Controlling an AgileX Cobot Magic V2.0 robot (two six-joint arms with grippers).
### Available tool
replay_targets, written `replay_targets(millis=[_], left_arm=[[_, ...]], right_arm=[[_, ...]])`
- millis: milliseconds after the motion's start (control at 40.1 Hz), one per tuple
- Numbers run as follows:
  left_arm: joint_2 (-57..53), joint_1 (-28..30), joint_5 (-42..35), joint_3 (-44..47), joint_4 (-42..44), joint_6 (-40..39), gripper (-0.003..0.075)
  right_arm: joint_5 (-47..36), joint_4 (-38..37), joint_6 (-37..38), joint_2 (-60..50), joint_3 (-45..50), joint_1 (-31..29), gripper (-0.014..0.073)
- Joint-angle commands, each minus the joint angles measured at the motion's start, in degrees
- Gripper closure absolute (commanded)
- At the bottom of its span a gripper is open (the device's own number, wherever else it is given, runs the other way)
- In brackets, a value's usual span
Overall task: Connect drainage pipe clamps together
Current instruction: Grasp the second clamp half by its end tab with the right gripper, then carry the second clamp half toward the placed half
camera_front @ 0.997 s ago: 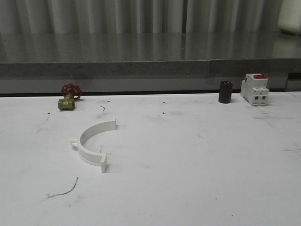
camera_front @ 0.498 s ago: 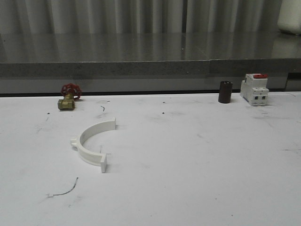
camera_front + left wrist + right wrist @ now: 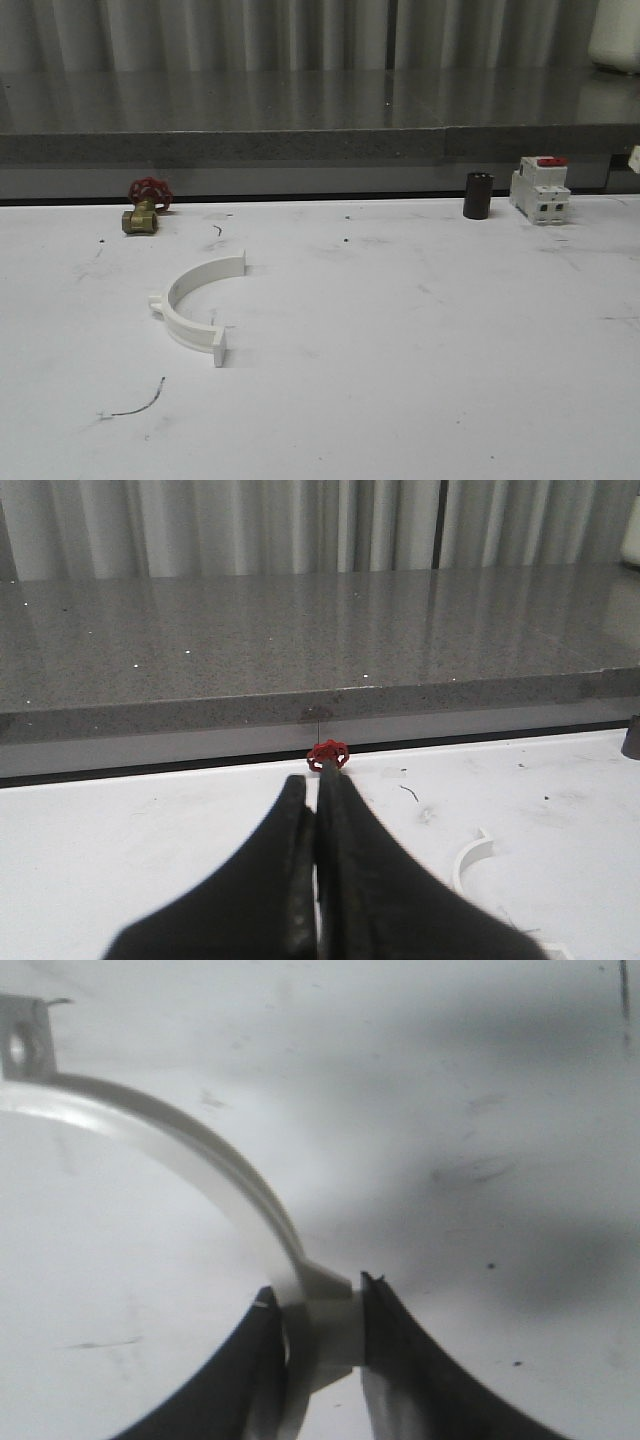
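One white plastic semicircular clamp half (image 3: pixel 192 305) lies flat on the white, scuffed tabletop (image 3: pixel 420 360) in the left-centre of the front view, its open side facing right and a flat tab at each end — one toward the back, one toward the near edge, with a small lug on its outer left curve. A sliver of that same curve (image 3: pixel 472 860) shows at the lower right of the left wrist view.

The second white plastic clamp half (image 3: pixel 190 1160) is pinched by the right gripper (image 3: pixel 318 1335): in the right wrist view the two dark fingers press on either side of it near its middle, and the arc sweeps away to the upper left of that frame, ending in a flat tab with a hole. It hangs above the white table surface, casting a soft shadow.

The left gripper (image 3: pixel 316 810) has its two black fingers pressed together with nothing between them, pointing toward the brass valve with the red handwheel (image 3: pixel 146 205), which stands at the back left of the table near the grey stone ledge (image 3: pixel 300 120).

At the back right stand a small dark cylinder (image 3: pixel 478 195) and, just beside it, a white boxy circuit breaker with a red switch (image 3: pixel 541 189) — well apart from the lying clamp half.
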Motion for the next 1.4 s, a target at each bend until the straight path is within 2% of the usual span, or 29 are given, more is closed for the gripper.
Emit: replay_targets(millis=[0, 299, 498, 673, 1047, 1371], left_arm=[[0.65, 0.04, -4.82, -1.65, -0.02, -0.03, 0.0741], [0.65, 0.04, -4.82, -1.65, -0.02, -0.03, 0.0741], [0.65, 0.04, -4.82, -1.65, -0.02, -0.03, 0.0741], [0.65, 0.04, -4.82, -1.65, -0.02, -0.03, 0.0741], [0.65, 0.04, -4.82, -1.65, -0.02, -0.03, 0.0741], [0.65, 0.04, -4.82, -1.65, -0.02, -0.03, 0.0741]], right_arm=[[0.39, -0.84, 5.32, -5.76, -1.76, 3.93, 0.0445], [0.29, -5.8, 19.95, -6.78, -1.76, 21.14, 0.0445], [-3.03, -5.86, 25.24, -3.99, -1.76, 32.49, 0.0445], [-6.94, -5.86, 29.19, 0.12, -1.76, 40.02, 0.0445], [-6.93, -5.86, 33.07, 9.96, -9.71, 47.0, 0.0445], [-5.96, -5.49, 37.58, 14.22, -13.63, 47.88, 0.0445]])
